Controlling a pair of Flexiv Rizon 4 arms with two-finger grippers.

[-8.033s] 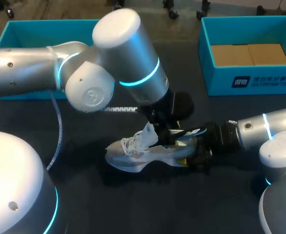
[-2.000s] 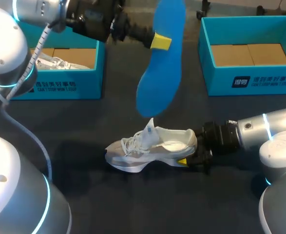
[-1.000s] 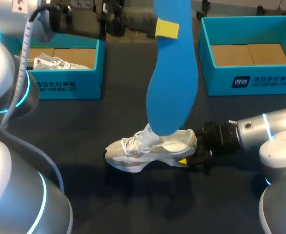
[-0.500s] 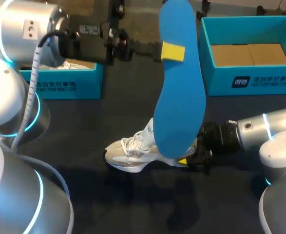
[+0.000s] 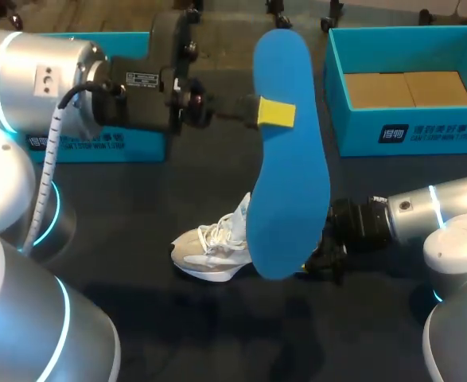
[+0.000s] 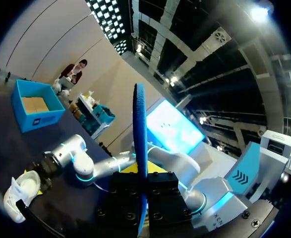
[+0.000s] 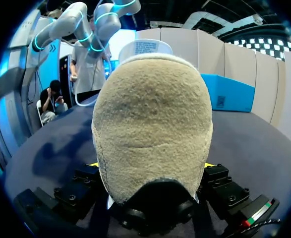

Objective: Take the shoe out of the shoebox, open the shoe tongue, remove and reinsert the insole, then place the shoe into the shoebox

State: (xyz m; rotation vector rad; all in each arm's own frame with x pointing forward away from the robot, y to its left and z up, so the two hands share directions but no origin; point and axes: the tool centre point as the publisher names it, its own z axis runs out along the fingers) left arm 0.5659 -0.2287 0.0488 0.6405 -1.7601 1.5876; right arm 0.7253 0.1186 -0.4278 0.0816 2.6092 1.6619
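The left gripper (image 5: 276,114) clamps the blue insole (image 5: 289,199) above the white shoe (image 5: 209,247), its heel gripped at right by the right gripper (image 5: 306,263).

- The left arm (image 5: 58,79) is reaching in level from the left, high above the counter (image 5: 177,326), its wrist pointing toward the middle.
- The left claw (image 5: 275,113) is pinching the upright insole (image 5: 290,183) between its yellow tips.
- The right arm (image 5: 424,211) is lying low, coming in from the right.
- The right claw (image 5: 311,259) is gripping the heel of the shoe (image 5: 205,247) from both sides.
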